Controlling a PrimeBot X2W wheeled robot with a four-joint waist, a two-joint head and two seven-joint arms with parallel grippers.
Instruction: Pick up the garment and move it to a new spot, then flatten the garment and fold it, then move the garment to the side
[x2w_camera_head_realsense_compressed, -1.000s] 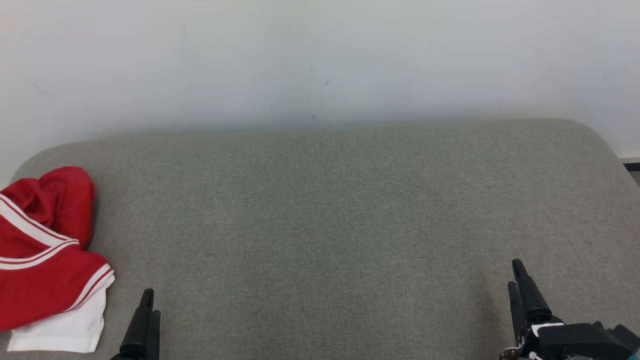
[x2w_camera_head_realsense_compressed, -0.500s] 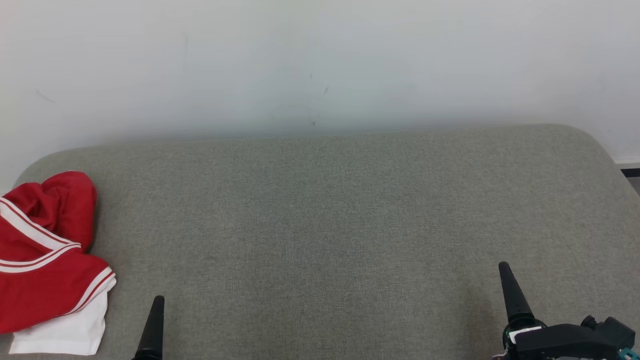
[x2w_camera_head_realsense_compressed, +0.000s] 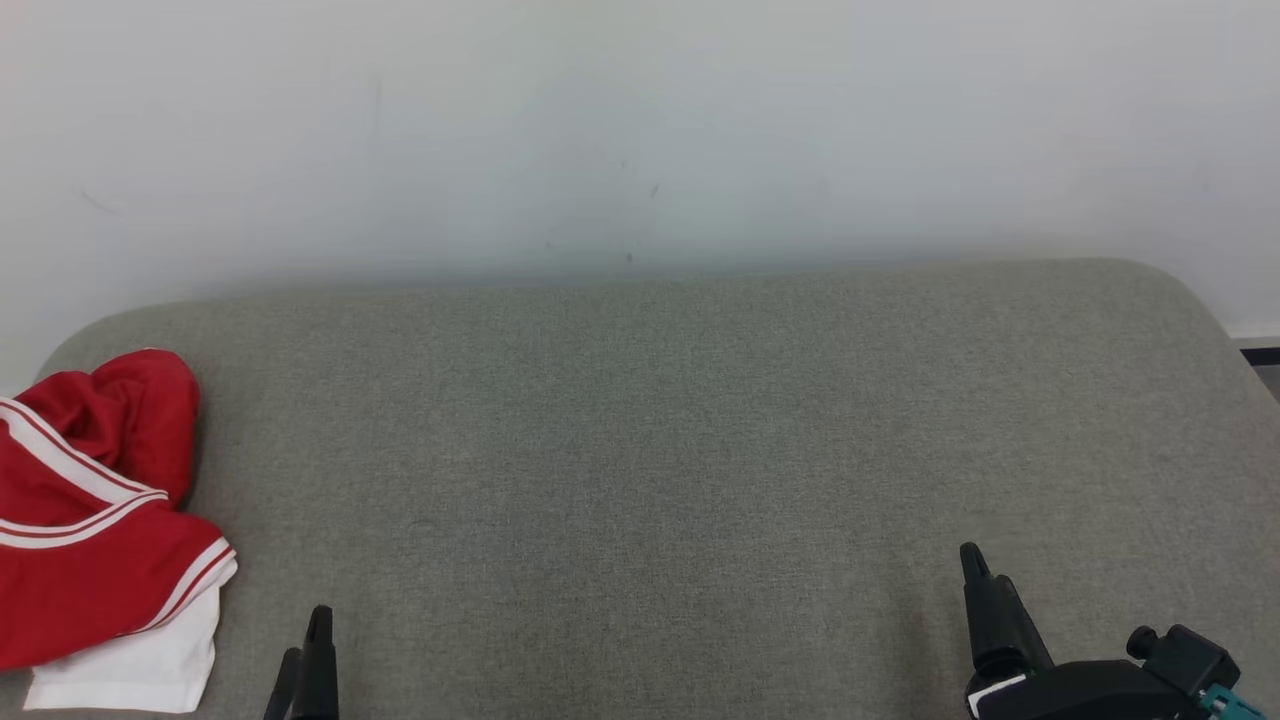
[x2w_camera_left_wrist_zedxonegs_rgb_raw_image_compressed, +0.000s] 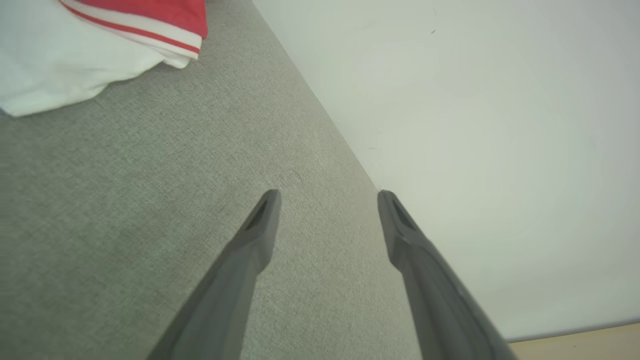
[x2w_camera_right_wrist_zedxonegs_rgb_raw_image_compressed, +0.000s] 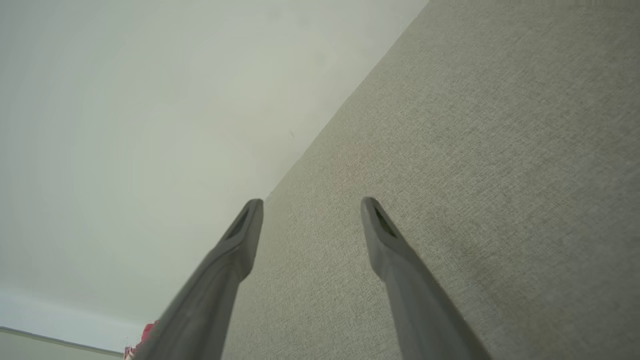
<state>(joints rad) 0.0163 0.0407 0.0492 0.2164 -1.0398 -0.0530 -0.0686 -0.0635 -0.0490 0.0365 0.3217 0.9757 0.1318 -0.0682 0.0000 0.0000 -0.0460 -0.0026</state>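
The garment (x2w_camera_head_realsense_compressed: 90, 520), red with white stripes and a white part underneath, lies crumpled at the far left of the grey cushion (x2w_camera_head_realsense_compressed: 640, 450). My left gripper (x2w_camera_head_realsense_compressed: 308, 635) rises from the bottom edge just right of the garment, apart from it. In the left wrist view the left gripper (x2w_camera_left_wrist_zedxonegs_rgb_raw_image_compressed: 328, 192) is open and holds nothing, with the garment (x2w_camera_left_wrist_zedxonegs_rgb_raw_image_compressed: 100, 35) at the top left. My right gripper (x2w_camera_head_realsense_compressed: 975, 560) stands at the lower right, far from the garment. In the right wrist view the right gripper (x2w_camera_right_wrist_zedxonegs_rgb_raw_image_compressed: 311, 201) is open over bare cushion, and a red scrap of garment (x2w_camera_right_wrist_zedxonegs_rgb_raw_image_compressed: 145, 332) peeks out by the left finger.
A plain white wall (x2w_camera_head_realsense_compressed: 640, 130) runs directly behind the cushion's far edge. The cushion has rounded corners at the back left and back right. A dark strip of skirting and floor (x2w_camera_head_realsense_compressed: 1258, 352) shows past its right end.
The head camera has tilted up slightly, so the whole scene sits lower. The right gripper has drifted left and turned; the left gripper has shifted a little right. The garment lies as before.
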